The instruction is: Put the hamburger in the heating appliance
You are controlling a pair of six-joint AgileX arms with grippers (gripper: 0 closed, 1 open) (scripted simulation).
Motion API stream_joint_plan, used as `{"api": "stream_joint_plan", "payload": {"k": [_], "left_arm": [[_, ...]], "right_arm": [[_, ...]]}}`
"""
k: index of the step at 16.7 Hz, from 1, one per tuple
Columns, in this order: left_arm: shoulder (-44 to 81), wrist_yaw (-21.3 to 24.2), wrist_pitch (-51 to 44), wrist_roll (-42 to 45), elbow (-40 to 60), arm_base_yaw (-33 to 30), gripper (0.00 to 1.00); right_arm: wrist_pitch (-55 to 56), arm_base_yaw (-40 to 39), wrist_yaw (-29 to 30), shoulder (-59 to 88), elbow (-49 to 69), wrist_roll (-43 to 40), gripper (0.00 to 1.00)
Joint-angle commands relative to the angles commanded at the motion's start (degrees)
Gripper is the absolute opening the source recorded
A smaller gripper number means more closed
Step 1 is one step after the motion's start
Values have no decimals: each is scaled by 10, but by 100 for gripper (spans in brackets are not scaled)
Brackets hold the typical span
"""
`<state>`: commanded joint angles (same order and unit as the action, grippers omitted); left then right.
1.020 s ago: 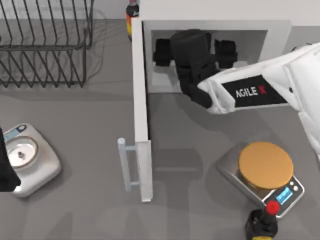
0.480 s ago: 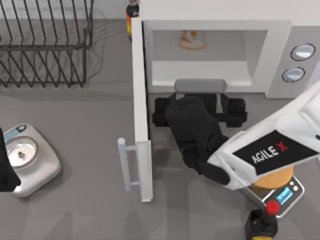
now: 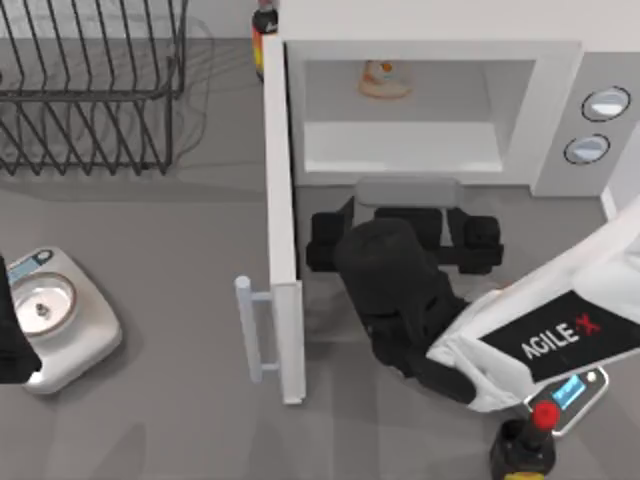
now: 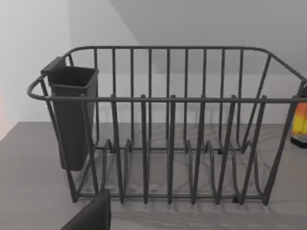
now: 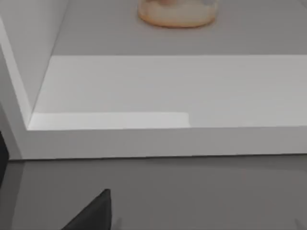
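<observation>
White microwave (image 3: 560, 70) cavity is occupied by the hamburger (image 3: 383, 79); right gripper (image 3: 405, 240) is seen outside, fingers spread wide, nothing held.

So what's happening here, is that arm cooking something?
Sort of. The hamburger sits at the back of the white microwave, whose door stands open. The right gripper is out on the table in front of the opening, empty, fingers spread. The left arm is parked at the table's left edge beside a small scale.
</observation>
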<state>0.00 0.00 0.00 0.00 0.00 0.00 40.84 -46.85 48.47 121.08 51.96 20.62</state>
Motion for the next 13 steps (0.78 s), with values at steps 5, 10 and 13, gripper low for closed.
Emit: {"api": "stream_joint_plan", "payload": {"k": [5,10,13], "left_arm": [[0,0,0,0,0,0,100],[0,0,0,0,0,0,100],[0,0,0,0,0,0,100]], "right_arm": [[-64,1,-2,-55,20,-1,100],[-199,1,-3,-138,49,-1,100],[-225,0,-3,-163,62,0,100]]}}
